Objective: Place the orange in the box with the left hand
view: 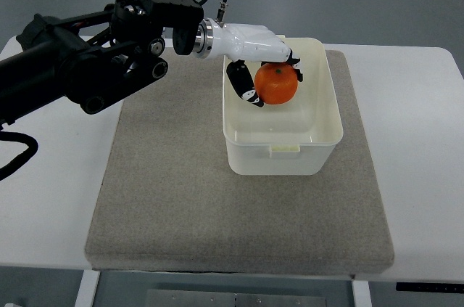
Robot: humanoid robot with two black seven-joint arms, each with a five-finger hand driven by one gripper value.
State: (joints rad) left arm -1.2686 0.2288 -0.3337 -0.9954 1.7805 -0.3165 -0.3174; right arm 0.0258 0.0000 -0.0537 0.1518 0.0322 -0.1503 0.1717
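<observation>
An orange [276,83] is held in my left hand [270,75] over the inside of a cream plastic box [284,149]. The hand is white with black fingertips, and its fingers curl around the orange from the left and from behind. The black left arm [87,60] reaches in from the picture's left edge. The box stands open on the right part of a grey mat [181,198]. The orange does not touch the box floor. The right arm is out of view.
The grey mat lies on a white table [413,147]. The box's rim and walls surround the hand on three sides. A black cable [18,154] loops at the left edge.
</observation>
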